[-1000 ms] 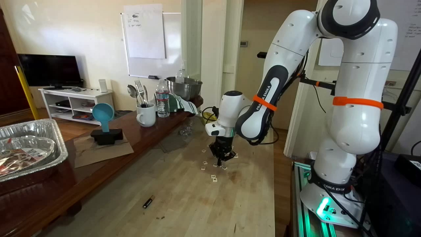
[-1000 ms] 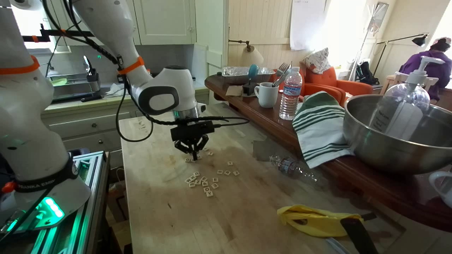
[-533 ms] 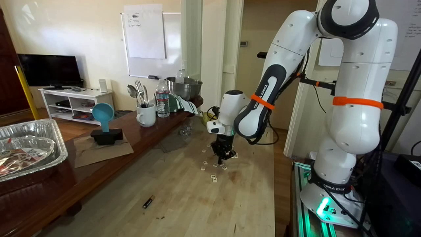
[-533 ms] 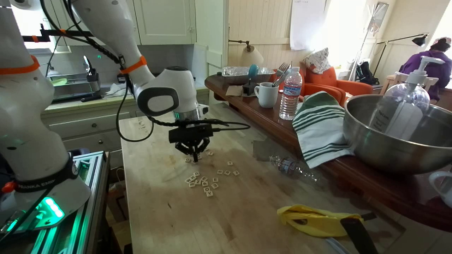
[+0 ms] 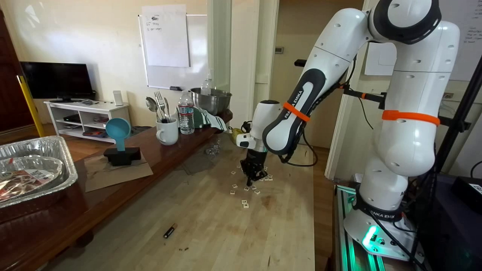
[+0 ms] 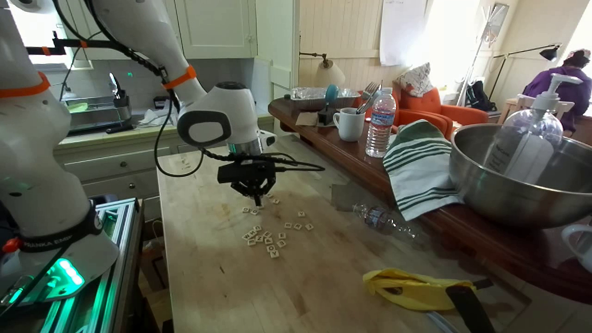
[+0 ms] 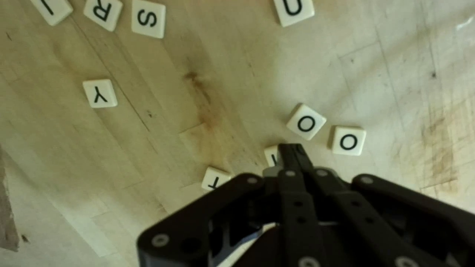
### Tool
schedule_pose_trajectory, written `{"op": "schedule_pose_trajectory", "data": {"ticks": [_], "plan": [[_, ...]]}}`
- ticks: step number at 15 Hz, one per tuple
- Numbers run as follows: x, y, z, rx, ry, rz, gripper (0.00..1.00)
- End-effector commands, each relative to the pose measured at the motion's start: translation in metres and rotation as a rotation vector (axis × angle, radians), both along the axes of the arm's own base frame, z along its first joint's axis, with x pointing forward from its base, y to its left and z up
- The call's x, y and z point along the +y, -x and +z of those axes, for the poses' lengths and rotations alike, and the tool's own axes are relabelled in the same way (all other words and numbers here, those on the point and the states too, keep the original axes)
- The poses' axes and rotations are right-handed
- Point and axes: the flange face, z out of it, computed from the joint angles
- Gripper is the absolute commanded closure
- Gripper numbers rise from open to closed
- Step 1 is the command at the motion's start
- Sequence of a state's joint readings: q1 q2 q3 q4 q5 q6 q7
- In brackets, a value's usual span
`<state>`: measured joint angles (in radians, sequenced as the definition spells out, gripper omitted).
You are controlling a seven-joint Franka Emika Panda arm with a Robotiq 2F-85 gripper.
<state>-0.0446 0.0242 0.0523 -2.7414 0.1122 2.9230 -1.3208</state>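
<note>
My gripper (image 7: 295, 148) points down with its two black fingers together and nothing visible between them. It shows low over the table in both exterior views (image 5: 249, 183) (image 6: 257, 202). In the wrist view, the fingertips partly cover a small cream letter tile (image 7: 271, 154), so its letter is unclear. Whether they touch it I cannot tell. Two O tiles, a nearer one (image 7: 306, 122) and a farther one (image 7: 349, 141), lie just beyond the tips. A T tile (image 7: 214, 178) is partly hidden by the left finger linkage. A Y tile (image 7: 100, 94), S tile (image 7: 148, 18) and U tile (image 7: 294, 11) lie farther off.
More letter tiles (image 6: 269, 241) lie grouped on the wooden table (image 6: 222, 296). A battery (image 5: 170, 230), a plastic bottle (image 6: 381, 217) lying down and a yellow bag (image 6: 416, 289) are also there. A raised dark wood counter (image 5: 94, 210) holds a mug (image 5: 167, 131), foil trays and a metal bowl (image 6: 518, 194).
My gripper rises a little and tilts, its fingertips shifting slightly over the tiles. The fingers stay together. The tiles show no visible movement.
</note>
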Motion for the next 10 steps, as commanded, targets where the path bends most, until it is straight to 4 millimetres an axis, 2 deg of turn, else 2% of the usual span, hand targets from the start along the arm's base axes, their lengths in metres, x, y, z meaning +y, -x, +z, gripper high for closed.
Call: {"op": "schedule_pose_trajectory", "data": {"ticks": [1,7,9,10], "plan": [[-0.0006,0.0031,0.0098,0.002,-0.037,-0.094,1.0],[-0.0071,0.0036,0.0102,0.024,-0.048,-0.389,1.0],[-0.0004,0.0031,0.0105,0.073,-0.046,-0.488,1.0],[-0.0036,0.0018,0.0048,0.041,-0.051,-0.405,0.99]]}}
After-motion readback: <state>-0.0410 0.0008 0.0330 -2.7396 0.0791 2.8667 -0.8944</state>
